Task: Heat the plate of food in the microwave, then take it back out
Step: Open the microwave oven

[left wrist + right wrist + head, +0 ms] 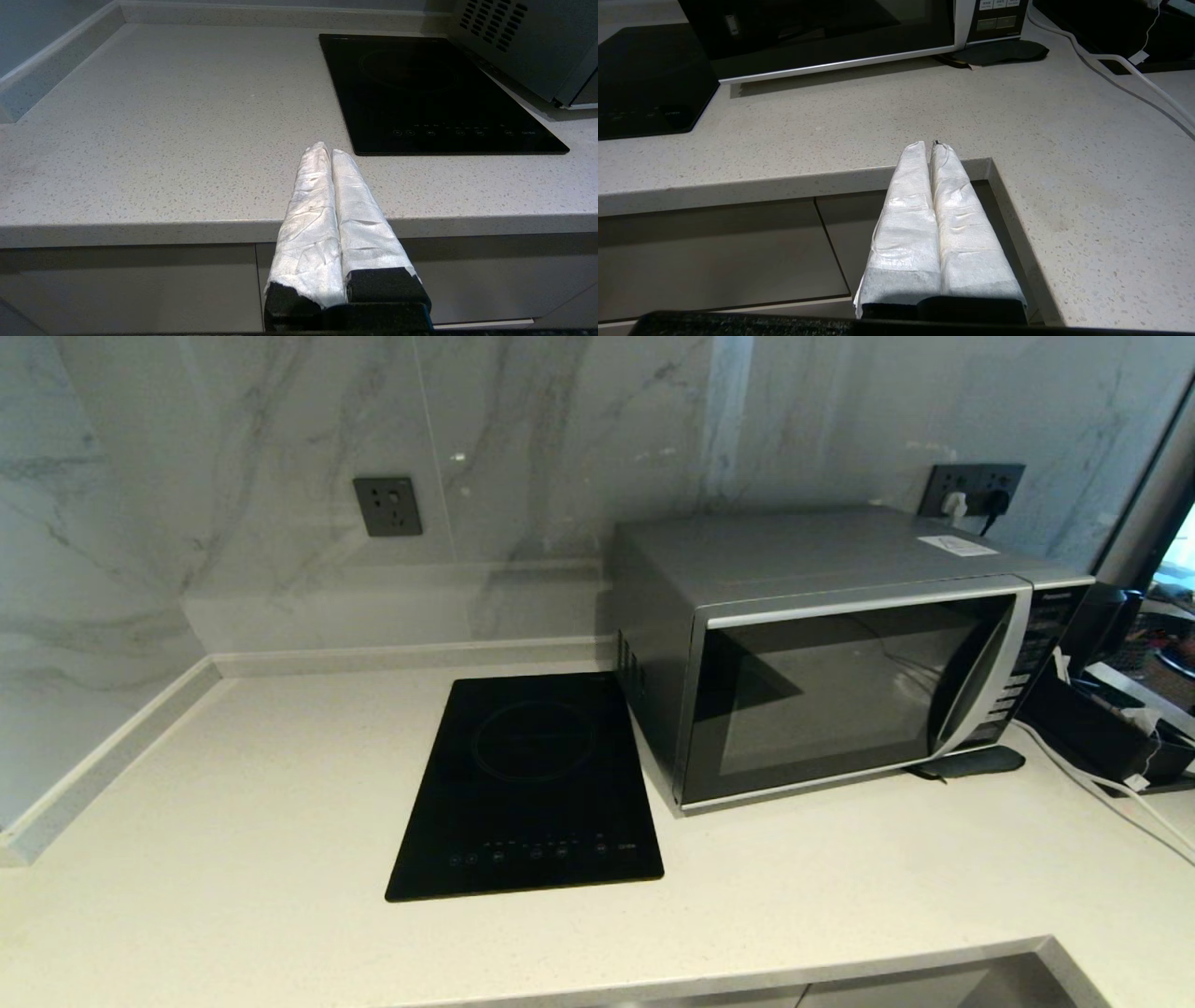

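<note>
Item: microwave (pixel 840 653), silver-grey, dark glass door closed, curved handle at the door's right edge beside the button panel. Stands at the back right of the table (pixel 233 784), touching nothing in front.

Item: induction hob (pixel 532 784), flat black, set in the table just left of the microwave.

Item: plate of food. Not visible in any view; whether it sits behind the dark door glass cannot be told.

Item: left gripper (pixel 329 151), jaws pressed together, empty, parked off the table's front edge, short of the hob.

Item: right gripper (pixel 931 147), jaws pressed together, empty, parked over the table's front edge, facing the microwave's door.

Item: white cable (pixel 1102 793), trailing across the table right of the microwave; a dark flat piece (pixel 971 763) lies at its front right corner.

Hazards, judged: a pull on the handle could drag the whole microwave forward; the right arm could snag the cable; a closed door leaves the plate's place unconfirmed.
</note>
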